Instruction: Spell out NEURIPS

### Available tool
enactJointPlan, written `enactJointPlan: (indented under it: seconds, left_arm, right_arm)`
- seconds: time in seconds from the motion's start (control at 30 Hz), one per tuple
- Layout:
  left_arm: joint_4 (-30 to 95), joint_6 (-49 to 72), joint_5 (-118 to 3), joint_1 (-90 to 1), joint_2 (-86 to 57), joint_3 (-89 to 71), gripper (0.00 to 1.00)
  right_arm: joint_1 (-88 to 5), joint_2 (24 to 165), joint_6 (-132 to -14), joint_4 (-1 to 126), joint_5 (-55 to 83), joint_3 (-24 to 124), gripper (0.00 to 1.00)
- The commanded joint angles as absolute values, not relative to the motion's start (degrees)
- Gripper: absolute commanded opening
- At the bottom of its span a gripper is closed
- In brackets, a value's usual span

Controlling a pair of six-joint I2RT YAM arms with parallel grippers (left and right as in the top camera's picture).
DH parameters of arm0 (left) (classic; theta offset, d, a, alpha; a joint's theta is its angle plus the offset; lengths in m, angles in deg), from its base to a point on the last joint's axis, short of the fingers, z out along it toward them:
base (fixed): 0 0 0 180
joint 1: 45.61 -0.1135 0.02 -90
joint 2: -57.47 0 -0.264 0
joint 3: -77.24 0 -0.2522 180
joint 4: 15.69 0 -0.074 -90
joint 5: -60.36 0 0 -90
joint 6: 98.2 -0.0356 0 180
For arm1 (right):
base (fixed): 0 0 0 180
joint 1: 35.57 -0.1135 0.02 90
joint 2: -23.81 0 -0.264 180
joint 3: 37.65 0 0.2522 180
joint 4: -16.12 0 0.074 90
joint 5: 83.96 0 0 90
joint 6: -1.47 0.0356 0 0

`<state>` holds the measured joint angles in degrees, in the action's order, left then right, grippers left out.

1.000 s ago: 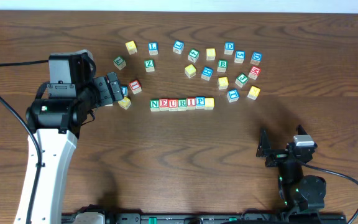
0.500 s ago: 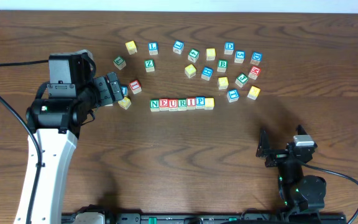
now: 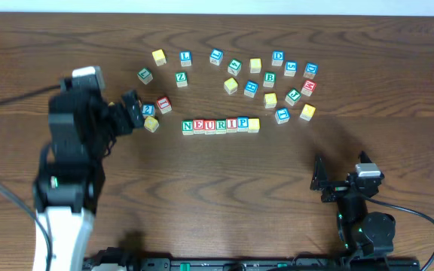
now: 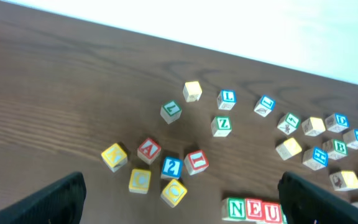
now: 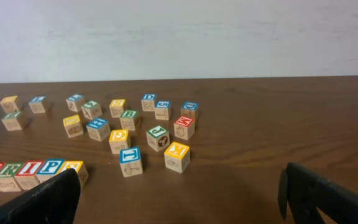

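The NEURIPS row (image 3: 221, 126) sits mid-desk, its cubes side by side in one line running left to right: N, E, U, R, I, P, then a yellow-faced cube (image 3: 254, 124) at the right end. Loose cubes (image 3: 270, 77) lie scattered on its far side. The left arm (image 3: 66, 173) reaches in from the left. The left jaws stand wide apart, holding nothing, high above a small cluster of cubes (image 3: 155, 113) left of the row. The right arm (image 3: 356, 207) sits near right, well apart from the cubes. The right jaws are also wide apart and empty.
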<state>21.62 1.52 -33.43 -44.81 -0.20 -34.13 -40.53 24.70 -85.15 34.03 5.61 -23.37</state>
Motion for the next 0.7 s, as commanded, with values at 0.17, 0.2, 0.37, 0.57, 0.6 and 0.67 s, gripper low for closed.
enactJointPlan:
  seconds: [0.17,0.2,0.37,0.57,0.6,0.67]
  left_arm:
    - [0.48,-4.84,-32.38,-45.08,23.32,-63.18,0.97]
    - [-1.55,-5.02,-32.36,-45.08,26.29,-66.43,0.97]
    - [-5.31,-6.51,-31.90,-45.08,39.47,-78.26,0.97]
    - [-5.24,-6.51,-31.53,-45.82,50.42,-85.93,0.97]
    - [-5.22,-6.48,-31.53,-45.95,51.64,-86.72,0.97]
    - [-5.13,-6.48,-31.55,-46.26,54.05,-88.35,0.97]
  right_arm:
    - [-40.59,24.15,-85.41,34.18,6.01,-23.57,0.99]
    - [-40.59,24.15,-85.41,34.18,5.98,-23.57,0.99]
    - [-40.59,24.15,-85.41,34.18,6.01,-23.57,0.99]
    - [-40.59,24.15,-85.39,34.18,5.98,-23.57,0.99]
    - [-40.59,24.15,-85.41,34.18,6.01,-23.57,0.99]
    - [-40.59,24.15,-85.41,34.18,6.01,-23.57,0.99]
